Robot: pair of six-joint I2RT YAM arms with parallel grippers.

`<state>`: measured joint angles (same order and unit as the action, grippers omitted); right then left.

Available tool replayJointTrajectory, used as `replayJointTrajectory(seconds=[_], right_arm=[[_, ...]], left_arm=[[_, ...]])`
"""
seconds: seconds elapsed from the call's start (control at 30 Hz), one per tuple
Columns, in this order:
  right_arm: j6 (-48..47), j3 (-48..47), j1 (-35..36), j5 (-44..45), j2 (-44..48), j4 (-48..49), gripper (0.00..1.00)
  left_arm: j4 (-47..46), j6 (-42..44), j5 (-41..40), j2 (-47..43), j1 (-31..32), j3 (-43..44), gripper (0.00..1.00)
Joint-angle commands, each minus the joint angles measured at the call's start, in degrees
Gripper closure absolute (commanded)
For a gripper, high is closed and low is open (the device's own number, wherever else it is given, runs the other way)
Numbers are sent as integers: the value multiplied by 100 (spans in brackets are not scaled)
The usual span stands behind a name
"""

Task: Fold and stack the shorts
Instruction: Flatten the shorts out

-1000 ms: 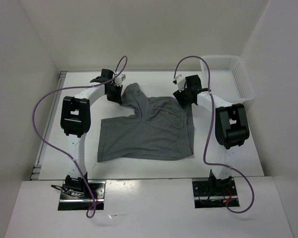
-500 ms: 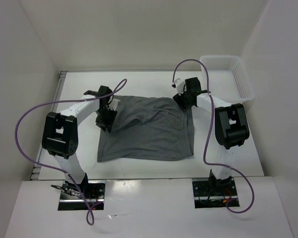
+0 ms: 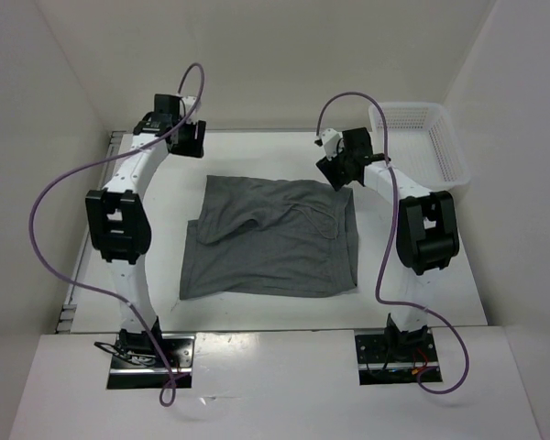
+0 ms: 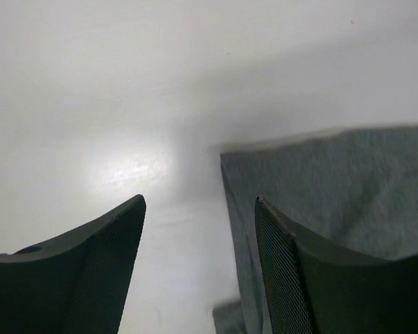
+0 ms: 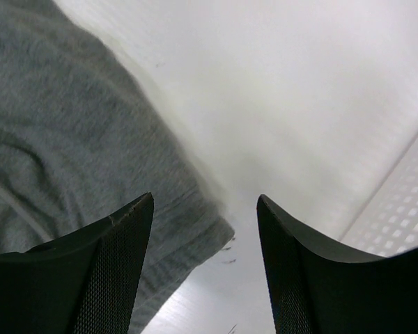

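Shorts (image 3: 270,243) lie on the tabletop (image 3: 257,151), ahead of both arm bases. Near hem runs roughly straight. Near half flat. Far-left part is doubled over itself in a rumpled fold.

Right claw (image 5: 205,198) is over the shorts' far-right corner, fingers spread, nothing pinched. Grey cloth edge and corner show beneath its gap.

Left claw (image 4: 198,202) is beyond the shorts' far-left corner, over bare tabletop. It is spread and empty, with the cloth corner showing just past its right finger.

White mesh basket (image 3: 451,151) sits far right of the shorts, well apart, beside the wall.
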<state>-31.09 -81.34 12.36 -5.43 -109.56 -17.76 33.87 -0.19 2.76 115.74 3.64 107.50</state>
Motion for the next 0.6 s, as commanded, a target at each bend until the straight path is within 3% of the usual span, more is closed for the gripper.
replayJointTrajectory(seconds=[0.0,0.2,0.57], right_arm=[[-125,-478,-75,-134,-311,-35,33],[-282,-884,-313,-476,-646,-439,33],[-653,-286,-383,-354,-830,-659,33]], left_arm=[[-3,19,339,948,49,525,28],[58,19,400,1828,243,1281,28],[111,19,260,2181,410,922,30]])
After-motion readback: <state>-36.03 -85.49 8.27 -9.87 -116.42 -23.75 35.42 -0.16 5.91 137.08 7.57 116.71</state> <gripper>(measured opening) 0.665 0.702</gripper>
